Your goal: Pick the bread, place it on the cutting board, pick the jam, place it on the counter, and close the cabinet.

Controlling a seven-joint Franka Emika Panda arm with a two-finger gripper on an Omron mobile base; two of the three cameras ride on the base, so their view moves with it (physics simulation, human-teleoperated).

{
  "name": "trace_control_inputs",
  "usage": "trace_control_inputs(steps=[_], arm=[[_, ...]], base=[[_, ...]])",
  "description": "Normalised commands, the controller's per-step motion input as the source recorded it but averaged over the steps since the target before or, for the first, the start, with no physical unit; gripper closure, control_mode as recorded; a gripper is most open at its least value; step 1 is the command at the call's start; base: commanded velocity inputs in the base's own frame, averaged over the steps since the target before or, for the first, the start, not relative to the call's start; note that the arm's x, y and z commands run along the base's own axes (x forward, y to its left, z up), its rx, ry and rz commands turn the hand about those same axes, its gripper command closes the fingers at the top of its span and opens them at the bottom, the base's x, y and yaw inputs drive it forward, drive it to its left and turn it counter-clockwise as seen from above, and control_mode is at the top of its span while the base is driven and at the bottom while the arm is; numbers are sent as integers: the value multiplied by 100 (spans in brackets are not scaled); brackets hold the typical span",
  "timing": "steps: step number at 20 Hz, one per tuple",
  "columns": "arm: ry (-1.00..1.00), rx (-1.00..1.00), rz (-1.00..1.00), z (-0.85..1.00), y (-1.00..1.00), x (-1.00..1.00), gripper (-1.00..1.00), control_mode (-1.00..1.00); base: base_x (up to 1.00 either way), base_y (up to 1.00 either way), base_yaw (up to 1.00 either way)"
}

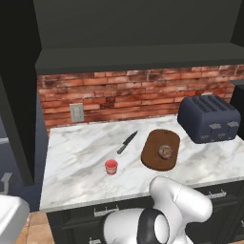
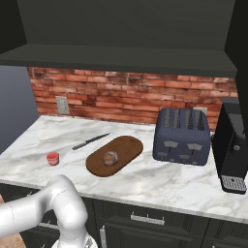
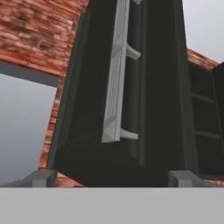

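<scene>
The bread (image 1: 165, 152) sits on the cutting board (image 1: 155, 153), at about the board's middle in the left base view; in the right base view the roll (image 2: 111, 158) lies at about the middle of the board (image 2: 123, 147). The jam (image 1: 111, 166) stands upright on the counter (image 1: 81, 157), at about 8 o'clock from the board and well apart from it, near the front edge; in the right base view it shows as the red jar (image 2: 53, 158) at 9 o'clock from the board. A black-handled knife (image 1: 127, 142) lies flat on the marble between jar and board, at 10 o'clock from the board, touching neither.

A dark blue-grey toaster (image 2: 182, 135) stands at 3 o'clock from the board, with a black coffee machine (image 2: 233, 150) just beside it further right. A wall socket (image 1: 76, 112) is set in the brick wall (image 2: 131, 94).

The cabinet (image 1: 138, 28) hangs dark above the counter. In the hand view the gripper (image 3: 113, 178) faces a cabinet door (image 3: 87, 96) with its long silver handle (image 3: 116, 74) at 12 o'clock; the fingertips (image 3: 40, 178) stand wide apart with nothing between them.

No brand, label or writing can be read anywhere.
</scene>
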Motion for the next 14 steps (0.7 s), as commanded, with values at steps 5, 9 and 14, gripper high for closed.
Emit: trace_control_inputs(steps=[5, 9, 14], arm=[[0, 0, -13, 0, 0, 22, -100, -100], [0, 0, -16, 0, 0, 36, -100, -100], [0, 0, -15, 0, 0, 37, -100, -100]], base=[[0, 0, 0], [0, 0, 0], [0, 0, 0]])
